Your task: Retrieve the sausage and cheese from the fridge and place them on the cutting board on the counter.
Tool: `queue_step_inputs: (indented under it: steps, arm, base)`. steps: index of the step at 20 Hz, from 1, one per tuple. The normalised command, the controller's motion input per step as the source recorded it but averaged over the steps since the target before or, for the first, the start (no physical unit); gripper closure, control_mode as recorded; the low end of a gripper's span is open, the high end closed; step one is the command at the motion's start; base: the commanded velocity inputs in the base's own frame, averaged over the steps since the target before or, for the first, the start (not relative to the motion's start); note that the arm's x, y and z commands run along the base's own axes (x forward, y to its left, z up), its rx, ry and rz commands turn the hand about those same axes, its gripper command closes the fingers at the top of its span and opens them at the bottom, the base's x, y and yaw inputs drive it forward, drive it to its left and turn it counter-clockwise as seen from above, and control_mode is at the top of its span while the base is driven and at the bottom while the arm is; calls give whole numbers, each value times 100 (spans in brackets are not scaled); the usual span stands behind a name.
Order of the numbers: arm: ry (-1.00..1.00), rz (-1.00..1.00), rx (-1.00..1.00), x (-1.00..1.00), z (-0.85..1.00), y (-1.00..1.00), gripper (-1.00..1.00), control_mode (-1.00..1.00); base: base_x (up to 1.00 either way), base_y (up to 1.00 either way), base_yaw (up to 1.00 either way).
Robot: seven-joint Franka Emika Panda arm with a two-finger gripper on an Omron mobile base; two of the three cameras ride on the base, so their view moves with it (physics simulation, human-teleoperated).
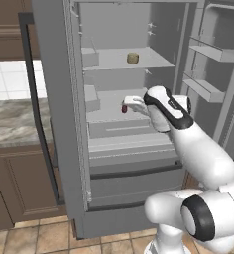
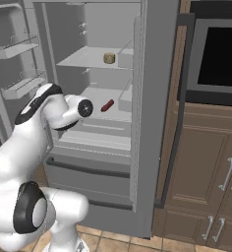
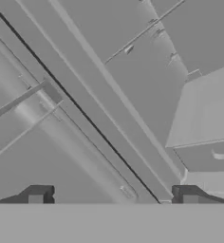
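Note:
The fridge (image 1: 59,99) stands with its doors open. On its upper shelf rests the cheese (image 1: 133,58) (image 2: 109,58), a tan round puck. One shelf lower lies the sausage (image 1: 124,108) (image 2: 107,106), a dark red cylinder. My gripper (image 1: 129,102) is in front of the fridge opening, not close to the sausage. In the hand view the gripper (image 3: 113,197) is open, its fingertips (image 3: 38,195) wide apart with nothing between them, facing grey shelves. A marbled counter (image 1: 12,121) lies left of the fridge. The cutting board is out of view.
Door bins (image 1: 208,69) (image 2: 19,64) hang on the open door beside my arm. The other open door (image 1: 39,114) juts out before the counter. Two lower drawers (image 1: 134,173) are closed. A dark built-in oven (image 2: 218,54) and brown cabinets (image 2: 201,162) stand right of the fridge.

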Motion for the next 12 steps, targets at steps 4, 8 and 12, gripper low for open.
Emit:
queue_step_inputs:
  steps: [4,8,12]
  arm:
    - [6,-6,-46,-31,34,-43,-100,-100]
    - [4,0,-43,-42,13,-41,-100,-100]
    - [-10,0,-35,-48,0,-32,-100,-100]
  base:
    - [0,0,0]
    - [0,0,0]
    - [0,0,0]
